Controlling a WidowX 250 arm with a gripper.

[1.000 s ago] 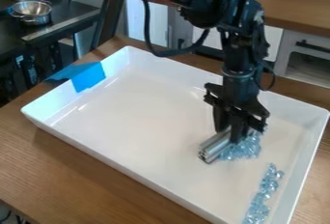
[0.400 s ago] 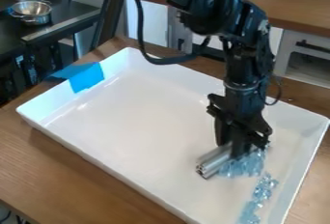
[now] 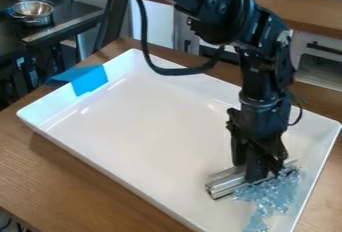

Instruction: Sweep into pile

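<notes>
The bluish clear bits (image 3: 275, 192) lie in the white tray (image 3: 147, 118), near its right-hand wall in the view, gathered beside a metal bar (image 3: 226, 183), w/ a narrower tail running toward the bottom edge. The hand (image 3: 257, 175) is closed around this bar and keeps it low, across the upper side of the bits. Farther out, blue tape (image 3: 89, 79) is on the tray's far left wall, and the tray rests on a wooden surface (image 3: 87, 176).

Step in hand, I think: the sweeping itself, pile partly formed. Next move prob. needs the bar kept low and level, pushing the bits toward the tail, w/o riding over them or pressing them up the wall.

Hard to make out: the bar's middle, b/c the hand covers it; whether bar touches the tray floor; the tray's nearest corner and the tail's end, cut off at the bottom.
</notes>
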